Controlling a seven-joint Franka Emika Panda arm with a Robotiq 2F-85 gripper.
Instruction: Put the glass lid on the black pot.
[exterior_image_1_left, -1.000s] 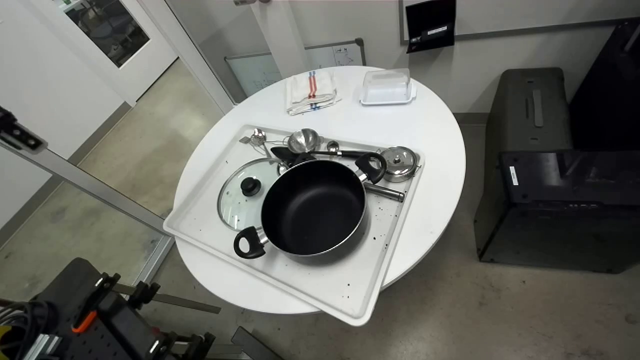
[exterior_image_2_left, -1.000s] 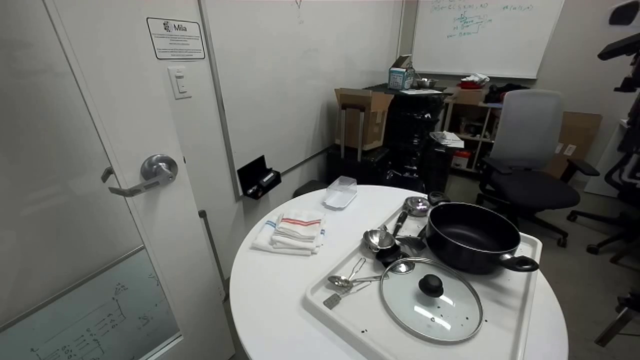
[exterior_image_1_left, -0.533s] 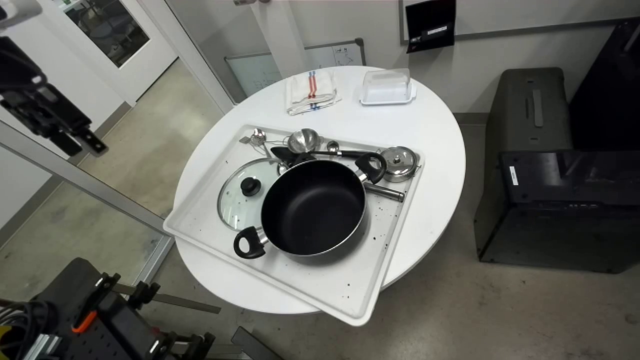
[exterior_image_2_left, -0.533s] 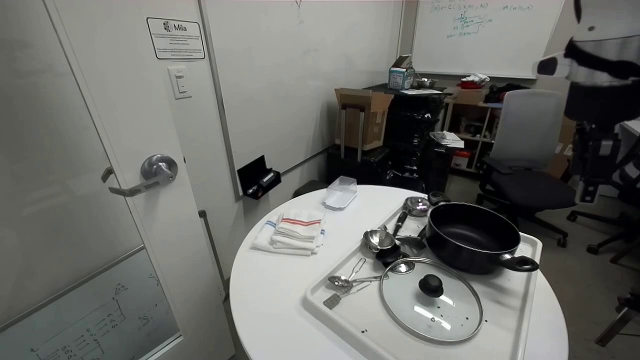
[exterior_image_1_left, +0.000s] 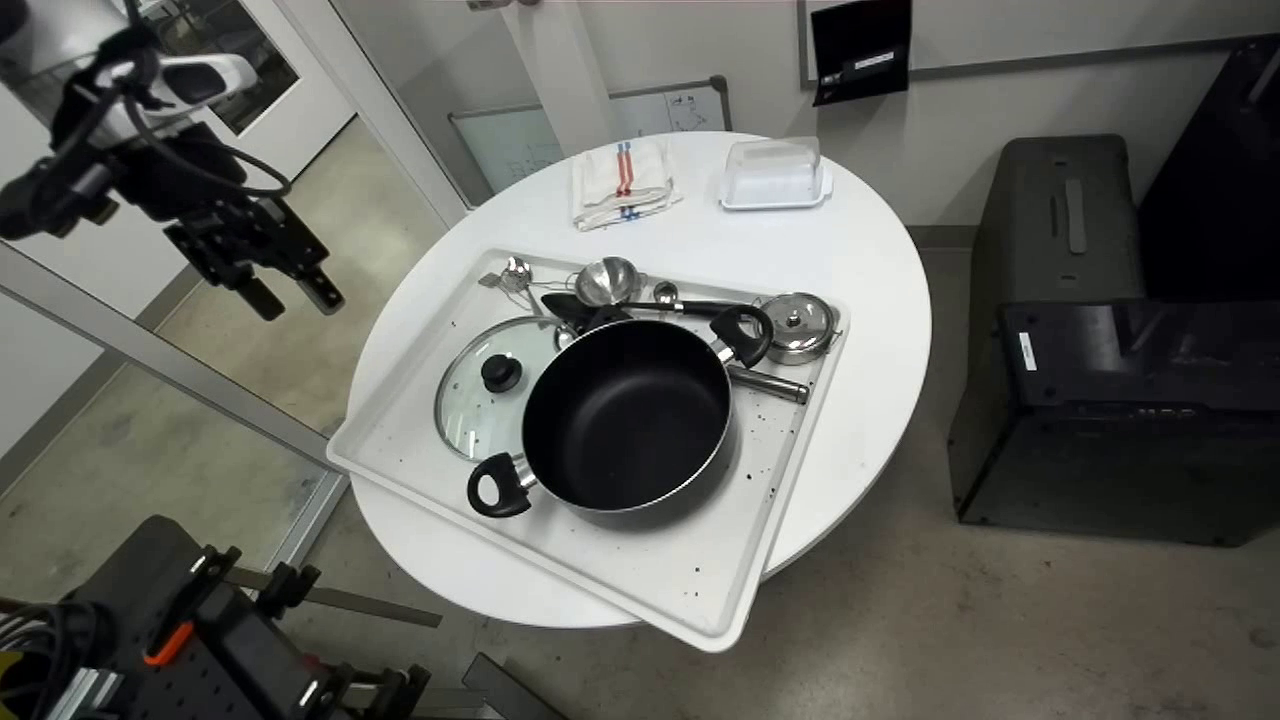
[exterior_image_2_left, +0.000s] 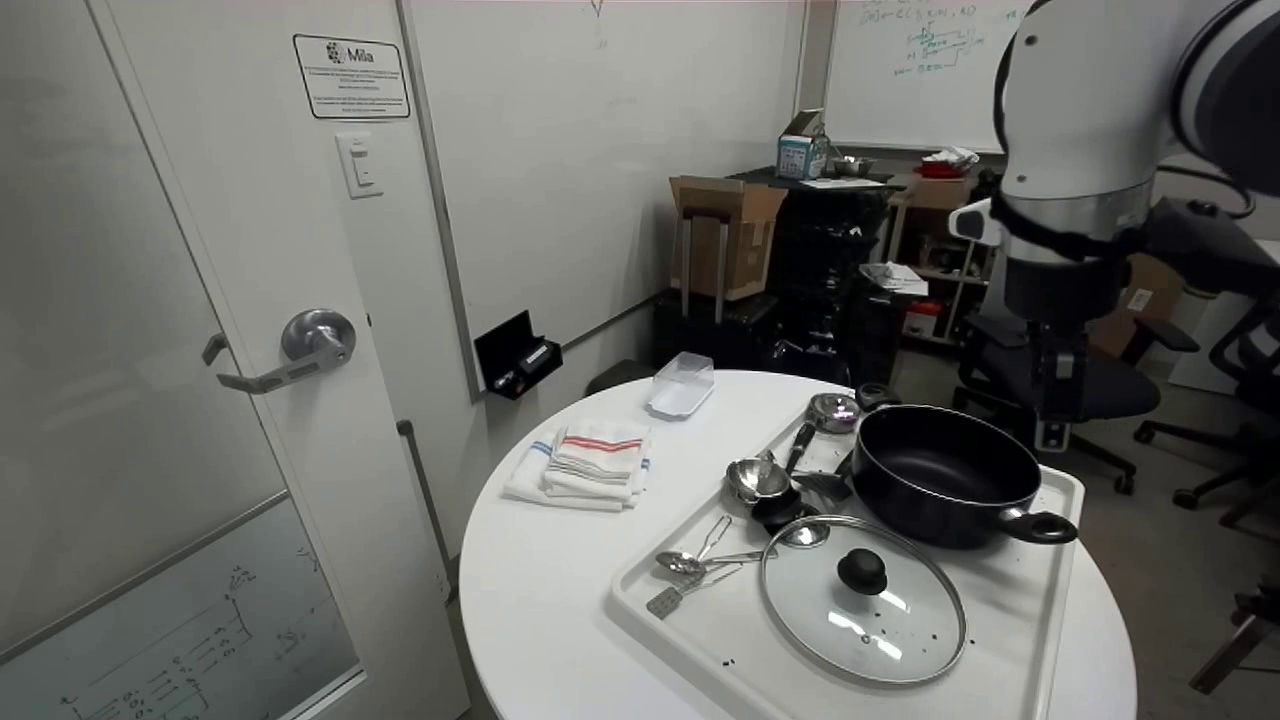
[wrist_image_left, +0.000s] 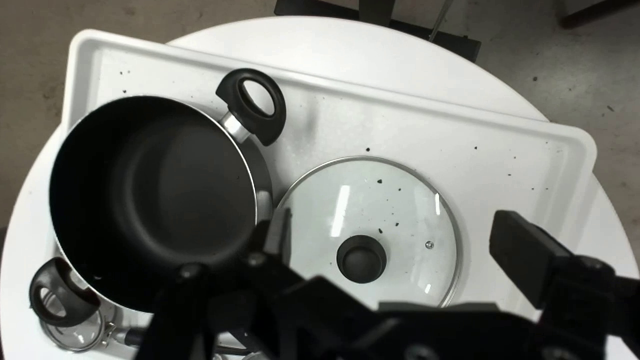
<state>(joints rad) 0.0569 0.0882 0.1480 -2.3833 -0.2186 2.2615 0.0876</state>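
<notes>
The glass lid (exterior_image_1_left: 470, 420) lies flat, black knob up, on the white tray beside the pot; it also shows in an exterior view (exterior_image_2_left: 815, 625) and in the wrist view (wrist_image_left: 415, 220). The black pot (exterior_image_1_left: 625, 430) stands upright, uncovered, with two black loop handles; it also shows in an exterior view (exterior_image_2_left: 940, 470) and the wrist view (wrist_image_left: 175, 200). I cannot tell whether lid and pot touch. My gripper (exterior_image_1_left: 294, 300) is open and empty, high up and away from the table's edge in that view. In the wrist view my fingers (wrist_image_left: 395, 242) frame the lid's knob from above.
The tray (exterior_image_1_left: 690, 600) sits on a round white table (exterior_image_1_left: 870, 300). Metal utensils, a small strainer (exterior_image_1_left: 607, 282) and a round metal tin (exterior_image_1_left: 797, 325) lie behind the pot. Folded towels (exterior_image_1_left: 625, 185) and a clear-covered dish (exterior_image_1_left: 772, 180) stand at the table's back.
My arm has come into view and moved in towards the table, rightward in one exterior view and leftward in the other. The lid and pot have not moved.
</notes>
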